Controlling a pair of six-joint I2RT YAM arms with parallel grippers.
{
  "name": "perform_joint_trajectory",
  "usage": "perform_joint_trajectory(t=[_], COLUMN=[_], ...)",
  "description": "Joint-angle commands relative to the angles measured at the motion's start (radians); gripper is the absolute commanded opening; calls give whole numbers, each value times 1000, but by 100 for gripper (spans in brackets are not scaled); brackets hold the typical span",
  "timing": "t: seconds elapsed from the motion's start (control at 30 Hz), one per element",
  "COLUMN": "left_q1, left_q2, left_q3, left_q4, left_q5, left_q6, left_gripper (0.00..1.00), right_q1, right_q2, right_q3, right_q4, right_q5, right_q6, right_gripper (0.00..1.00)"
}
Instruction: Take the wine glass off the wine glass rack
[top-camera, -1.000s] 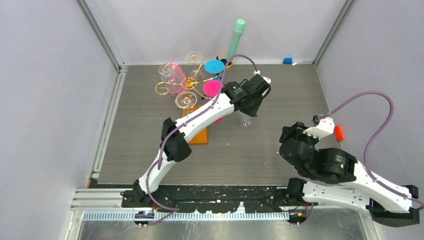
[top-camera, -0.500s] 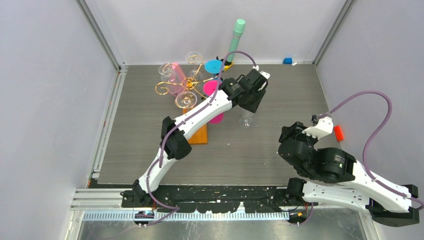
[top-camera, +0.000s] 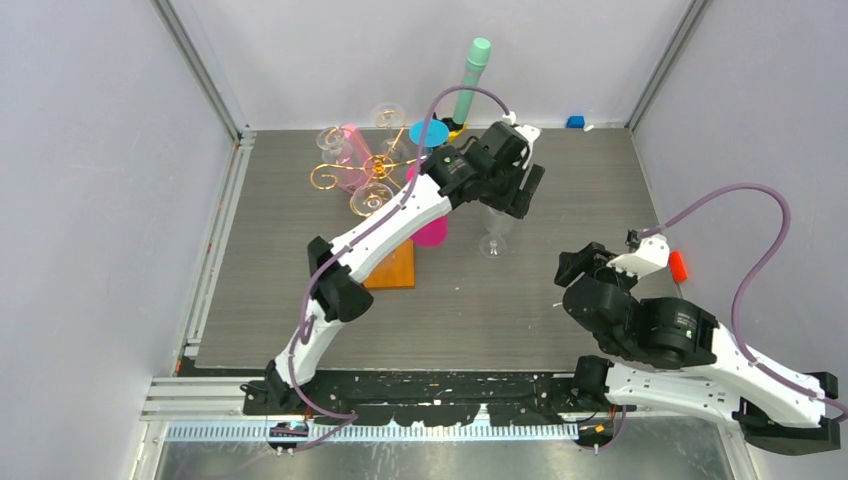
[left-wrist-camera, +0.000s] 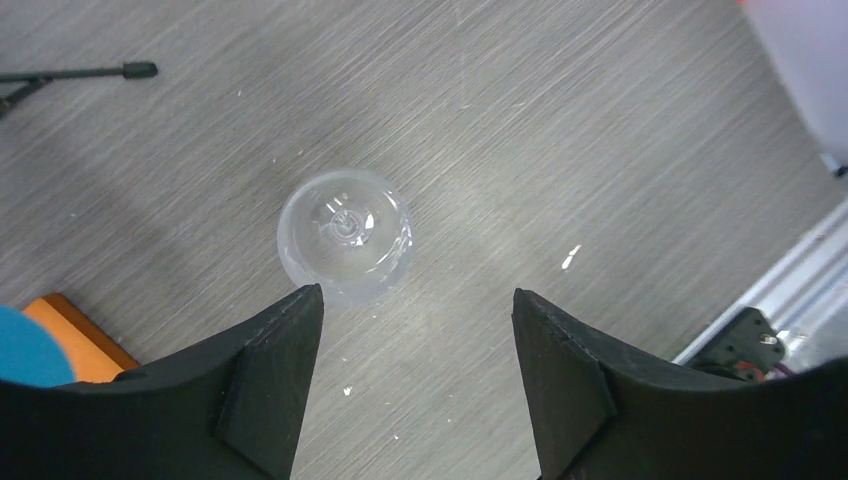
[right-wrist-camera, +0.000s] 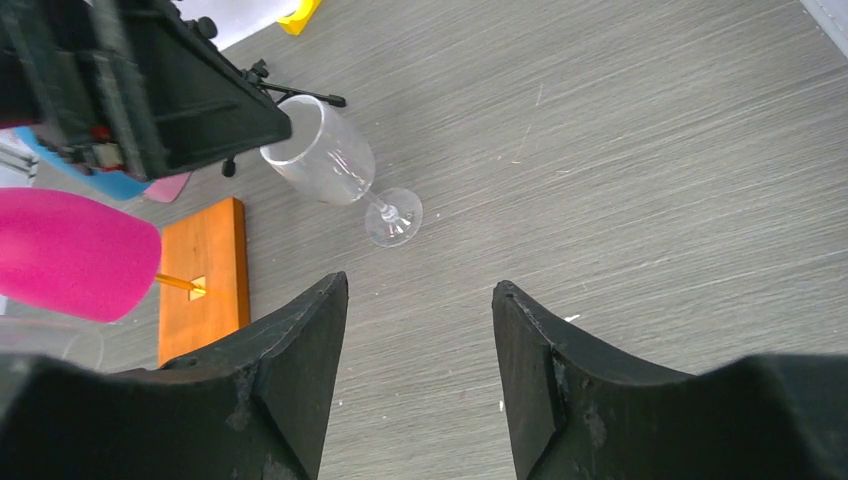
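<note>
Right wrist alone: wine glass (right-wrist-camera: 325, 158) stem.

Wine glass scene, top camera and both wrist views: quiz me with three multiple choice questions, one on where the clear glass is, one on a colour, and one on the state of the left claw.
1. Where is the clear wine glass?
A. Hanging from a gold wire arm.
B. Standing on the grey table.
C. Lying inside a box.

2. What colour is the rack's wooden base?
A. Orange-brown.
B. Blue.
C. White.

3. How is the left claw?
A. Shut on the glass's stem.
B. Shut on nothing.
C. Open, above the glass.

Answers:
1 B: the right wrist view shows its foot on the table.
2 A: the flat board shows orange-brown in the top view.
3 C: the left wrist view shows its fingers apart, with the glass beneath.
</note>
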Motion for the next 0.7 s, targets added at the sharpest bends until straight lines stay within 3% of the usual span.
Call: perform_joint_trajectory(t=[0.0,0.17,0.33,0.57,0.67], left_q1=[-2,-2,-2,22,82], left_q2=[-159,-264,-431,-688,-787], left_q3=[7,-25,-168,-368,-456], left_q4=[67,97,209,249,251], left_q5=[54,114,177,45,43], left_q6=[19,22,80,174,161], left_gripper=[72,76,93,100,100], right_q1=[3,2,3,3,3], right_q2=[-33,-63,-92,-21,91], right_q3=[3,-3,6,-7,93], right_q4=[86,159,334,722,766], right_q5=[8,-46,-167,-398,-453], right_q6=[-18,-72,-123,-217,-267], right_gripper=[61,64,68,74,77])
